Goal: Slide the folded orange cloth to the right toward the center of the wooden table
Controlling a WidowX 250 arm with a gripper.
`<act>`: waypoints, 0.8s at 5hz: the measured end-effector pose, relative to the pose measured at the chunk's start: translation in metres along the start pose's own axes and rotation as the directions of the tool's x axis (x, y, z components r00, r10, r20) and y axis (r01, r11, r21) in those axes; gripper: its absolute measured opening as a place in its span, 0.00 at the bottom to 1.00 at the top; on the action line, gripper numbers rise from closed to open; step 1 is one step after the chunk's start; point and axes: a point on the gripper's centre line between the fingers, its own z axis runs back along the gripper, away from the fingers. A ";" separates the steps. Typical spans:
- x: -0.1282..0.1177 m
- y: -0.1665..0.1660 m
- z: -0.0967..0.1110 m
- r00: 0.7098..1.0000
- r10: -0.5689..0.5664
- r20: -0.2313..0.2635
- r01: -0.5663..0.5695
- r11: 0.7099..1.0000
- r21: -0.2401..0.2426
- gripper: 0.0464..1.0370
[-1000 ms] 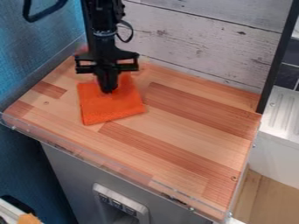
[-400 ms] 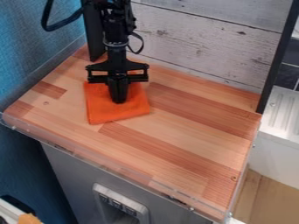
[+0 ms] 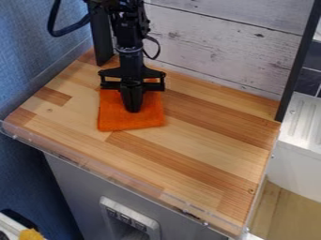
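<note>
1. My gripper (image 3: 133,109), closed, points down at the cloth (image 3: 111,117) on the counter (image 3: 207,140).
2. Whether fabric is pinched, I cannot tell.
3. Cloth handling appears in hand; next calls for steady contact.

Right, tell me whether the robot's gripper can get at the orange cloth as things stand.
Yes, it looks able to: the gripper is already down at the orange cloth, which lies flat on the wooden counter with nothing else on top.

Orange cloth (image 3: 111,116), roughly square, lying flat on wooden tabletop (image 3: 207,133), left of centre.
</note>
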 end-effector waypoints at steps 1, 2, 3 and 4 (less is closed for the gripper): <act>-0.006 -0.008 0.000 0.994 -0.109 -0.003 0.109 0.994 -0.018 0.01; -0.010 -0.015 0.000 0.981 -0.194 0.009 0.194 0.981 -0.028 0.01; -0.011 -0.021 0.000 0.966 -0.258 0.028 0.259 0.966 -0.022 0.01; -0.015 -0.028 -0.001 0.949 -0.311 0.048 0.312 0.950 -0.008 0.01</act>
